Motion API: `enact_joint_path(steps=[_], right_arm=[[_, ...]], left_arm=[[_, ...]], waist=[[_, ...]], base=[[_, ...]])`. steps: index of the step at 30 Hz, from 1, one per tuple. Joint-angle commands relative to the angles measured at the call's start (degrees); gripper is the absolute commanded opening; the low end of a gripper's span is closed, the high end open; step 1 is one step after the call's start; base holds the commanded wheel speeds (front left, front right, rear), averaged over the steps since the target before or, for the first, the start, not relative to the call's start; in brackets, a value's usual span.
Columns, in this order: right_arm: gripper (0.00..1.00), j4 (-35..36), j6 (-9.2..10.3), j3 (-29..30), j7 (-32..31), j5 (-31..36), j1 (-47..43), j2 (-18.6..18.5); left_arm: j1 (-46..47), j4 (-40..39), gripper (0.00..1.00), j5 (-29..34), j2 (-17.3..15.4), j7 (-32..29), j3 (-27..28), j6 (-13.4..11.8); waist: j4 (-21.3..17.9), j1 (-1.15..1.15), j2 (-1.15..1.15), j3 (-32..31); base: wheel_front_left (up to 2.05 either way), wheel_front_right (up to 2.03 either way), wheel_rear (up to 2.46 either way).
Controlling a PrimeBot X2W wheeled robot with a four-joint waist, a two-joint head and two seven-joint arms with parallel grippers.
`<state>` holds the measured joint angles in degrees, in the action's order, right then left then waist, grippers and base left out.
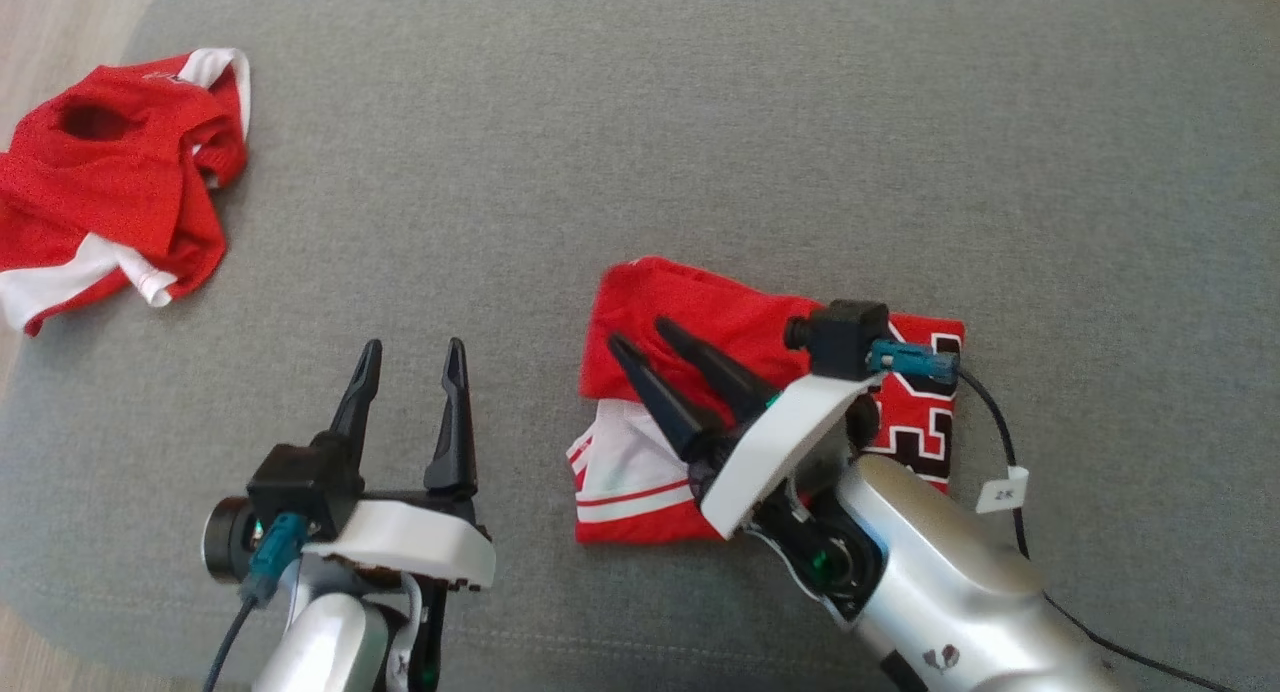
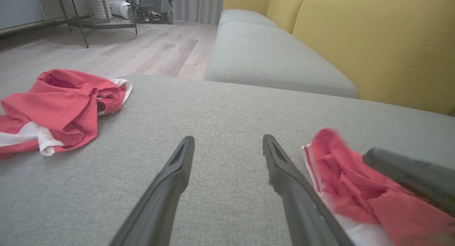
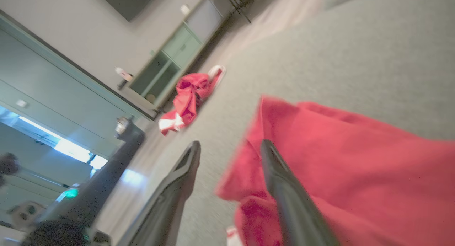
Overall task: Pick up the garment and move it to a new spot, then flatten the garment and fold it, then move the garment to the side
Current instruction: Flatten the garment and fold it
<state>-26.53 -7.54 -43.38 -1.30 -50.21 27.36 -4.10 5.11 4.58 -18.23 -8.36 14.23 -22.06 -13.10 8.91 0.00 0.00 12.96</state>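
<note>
The garment (image 1: 730, 317) is a red jersey with white stripes and dark numbers, lying folded on the grey cushion (image 1: 640, 122) right of centre. My right gripper (image 1: 637, 332) hovers over its left half, open, fingers slanting up-left with nothing between them. In the right wrist view the gripper (image 3: 230, 143) points past the folded edge of the garment (image 3: 355, 150). My left gripper (image 1: 414, 344) stands open over bare cushion to the left of the garment. In the left wrist view that gripper (image 2: 228, 138) is empty, and the garment (image 2: 355, 192) lies at the lower right.
A second red and white garment (image 1: 120, 192) lies crumpled at the cushion's far left edge, also seen as a heap (image 2: 60, 103) in the left wrist view. A yellow backrest (image 2: 373, 43) rises behind. A black cable (image 1: 1010, 452) trails from my right wrist.
</note>
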Motion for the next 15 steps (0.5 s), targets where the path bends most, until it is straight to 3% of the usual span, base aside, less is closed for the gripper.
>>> enact_joint_path(steps=[1,8,15], right_arm=[[1.00,3.7,0.05,-1.9,2.8,-2.7,2.2,1.2],[1.00,5.4,0.05,-0.5,10.3,-3.1,5.4,0.9],[1.00,6.9,0.05,10.0,14.2,2.9,3.1,-6.7]], left_arm=[[2.5,-1.2,1.00,0.3,0.0,0.6,1.9,0.1],[2.5,-1.0,1.00,0.5,-0.2,0.7,2.6,0.1],[1.5,-1.4,1.00,0.6,-0.6,0.7,3.4,-0.2]], waist=[[-0.5,0.00,0.00,-0.1],[-2.5,0.00,0.00,-1.0],[-5.2,0.00,0.00,-2.5]], base=[[0.00,0.00,0.00],[0.00,0.00,0.00],[0.00,0.00,0.00]])
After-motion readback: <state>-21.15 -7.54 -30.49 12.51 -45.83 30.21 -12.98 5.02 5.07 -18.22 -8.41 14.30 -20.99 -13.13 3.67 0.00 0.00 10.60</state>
